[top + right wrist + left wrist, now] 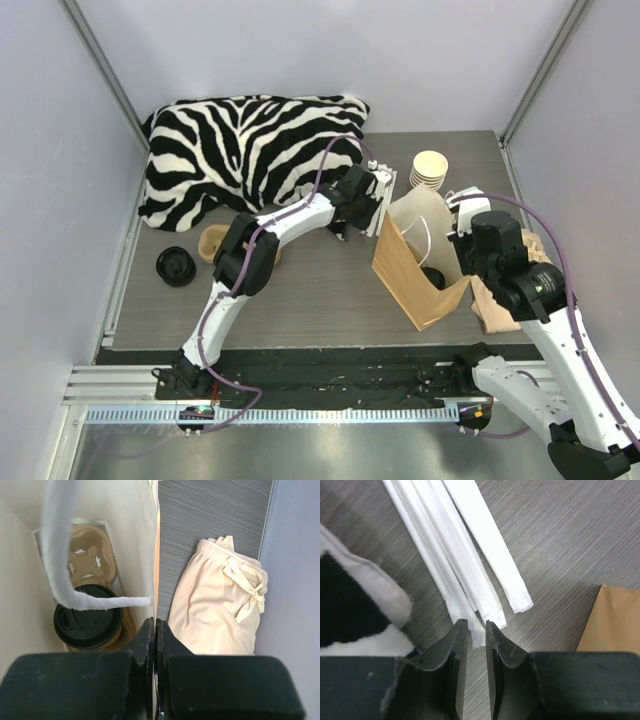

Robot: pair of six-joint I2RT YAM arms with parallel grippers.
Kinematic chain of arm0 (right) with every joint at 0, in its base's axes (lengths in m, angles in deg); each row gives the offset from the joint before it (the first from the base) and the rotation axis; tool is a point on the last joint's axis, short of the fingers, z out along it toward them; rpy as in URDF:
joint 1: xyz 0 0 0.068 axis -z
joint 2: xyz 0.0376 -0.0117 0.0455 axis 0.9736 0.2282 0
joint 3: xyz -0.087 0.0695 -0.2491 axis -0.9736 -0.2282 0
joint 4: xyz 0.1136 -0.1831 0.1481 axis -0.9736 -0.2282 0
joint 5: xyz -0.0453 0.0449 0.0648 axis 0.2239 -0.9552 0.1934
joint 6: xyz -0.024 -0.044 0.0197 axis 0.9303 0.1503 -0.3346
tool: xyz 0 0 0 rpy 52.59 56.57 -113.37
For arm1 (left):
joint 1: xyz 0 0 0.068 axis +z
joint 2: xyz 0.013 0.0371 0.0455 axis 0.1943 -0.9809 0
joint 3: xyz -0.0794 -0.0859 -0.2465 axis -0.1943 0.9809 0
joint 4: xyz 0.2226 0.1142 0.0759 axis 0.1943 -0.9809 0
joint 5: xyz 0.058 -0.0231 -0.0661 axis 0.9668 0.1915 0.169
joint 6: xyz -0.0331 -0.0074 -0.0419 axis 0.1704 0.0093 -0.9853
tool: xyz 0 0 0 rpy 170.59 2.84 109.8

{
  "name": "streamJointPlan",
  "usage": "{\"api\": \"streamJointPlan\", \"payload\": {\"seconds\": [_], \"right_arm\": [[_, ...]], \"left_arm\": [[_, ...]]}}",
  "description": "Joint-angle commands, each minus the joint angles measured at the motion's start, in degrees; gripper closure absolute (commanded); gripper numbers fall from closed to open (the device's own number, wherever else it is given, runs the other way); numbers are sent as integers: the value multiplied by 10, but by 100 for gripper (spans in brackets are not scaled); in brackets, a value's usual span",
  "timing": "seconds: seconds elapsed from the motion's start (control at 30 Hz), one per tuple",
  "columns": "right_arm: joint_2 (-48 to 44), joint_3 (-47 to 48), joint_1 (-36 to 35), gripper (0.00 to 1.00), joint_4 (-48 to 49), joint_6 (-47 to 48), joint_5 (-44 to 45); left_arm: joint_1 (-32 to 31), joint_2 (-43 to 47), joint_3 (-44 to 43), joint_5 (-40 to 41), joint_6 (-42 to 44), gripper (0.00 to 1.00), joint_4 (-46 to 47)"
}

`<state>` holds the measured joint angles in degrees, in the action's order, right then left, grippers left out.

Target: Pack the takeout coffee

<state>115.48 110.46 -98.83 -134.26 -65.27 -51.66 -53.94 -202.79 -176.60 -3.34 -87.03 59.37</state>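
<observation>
The takeout coffee (pixel 87 616), black lid on, stands inside the open brown paper bag (pixel 405 275), seated in a cardboard cup carrier (pixel 92 555) on the bag's floor. The right end effector (pixel 154 626) is pinched tight on the bag's right wall, beside a pair of cream shorts (pixel 215 610). The left end effector (pixel 475 625), fingers a narrow gap apart and gripping nothing, hangs over the ends of wrapped straws (pixel 465 555) on the grey surface (pixel 570 530)
</observation>
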Motion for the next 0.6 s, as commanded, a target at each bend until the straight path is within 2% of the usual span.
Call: {"api": "streamJointPlan", "payload": {"seconds": [0.0,0.4,0.57], "right_arm": [[-12,1,3,99,17,-6,10],[-19,2,4,99,18,-11,-10],[-19,2,4,99,18,-11,-15]], "left_arm": [[-16,1,-2,18,4,76,19],[-24,6,30,84,21,78,16],[-25,6,39,94,26,75,12]]}}
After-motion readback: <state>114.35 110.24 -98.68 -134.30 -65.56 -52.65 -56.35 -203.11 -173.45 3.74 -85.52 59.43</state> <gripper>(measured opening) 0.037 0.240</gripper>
